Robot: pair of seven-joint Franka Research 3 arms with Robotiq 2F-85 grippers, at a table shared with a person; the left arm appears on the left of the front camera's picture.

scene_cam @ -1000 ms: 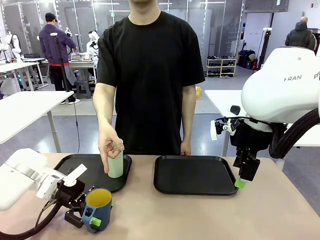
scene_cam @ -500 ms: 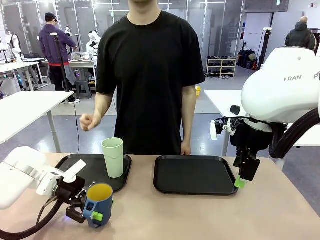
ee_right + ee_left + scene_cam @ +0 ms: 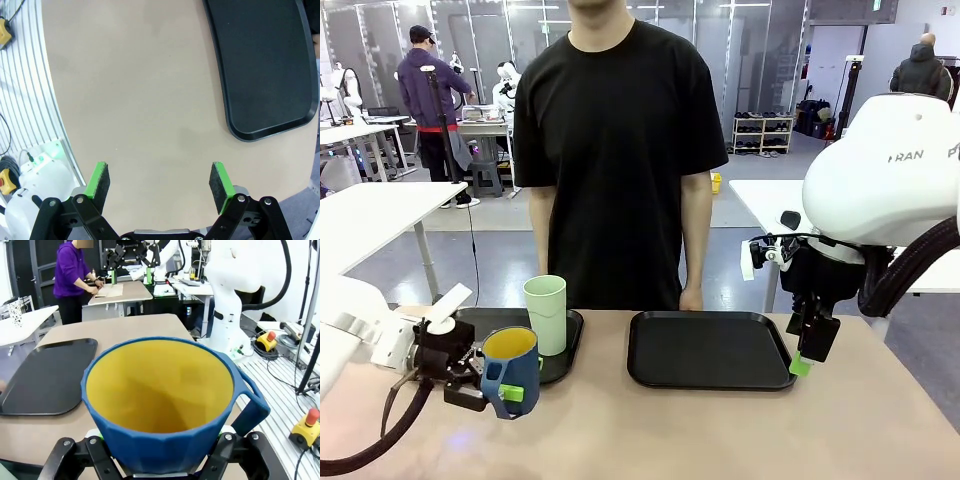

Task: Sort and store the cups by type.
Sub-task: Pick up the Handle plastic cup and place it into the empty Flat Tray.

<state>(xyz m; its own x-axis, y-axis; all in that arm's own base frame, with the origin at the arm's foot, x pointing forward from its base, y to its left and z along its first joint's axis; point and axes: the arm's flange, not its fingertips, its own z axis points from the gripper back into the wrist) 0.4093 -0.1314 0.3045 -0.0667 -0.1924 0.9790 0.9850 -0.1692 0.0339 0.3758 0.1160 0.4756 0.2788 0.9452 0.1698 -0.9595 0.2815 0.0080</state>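
The left gripper (image 3: 492, 385) is clamped on the blue mug (image 3: 510, 370), holding it clear of the table (image 3: 720, 430); one green tumbler (image 3: 546, 315) stands just beyond it on the left of two black trays (image 3: 470, 325). The right gripper (image 3: 160, 181) hangs fully spread, holding nothing, beside the second tray (image 3: 708, 350). The right arm (image 3: 890, 160) reads "RAN".

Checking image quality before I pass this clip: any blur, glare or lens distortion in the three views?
Front view: even indoor light, sharp, no glare on the tumbler. Left wrist view: the mug looms large, its rim bulged by the wide lens, background slightly soft. Right wrist view: table edge bows, soft sheen on the tray.
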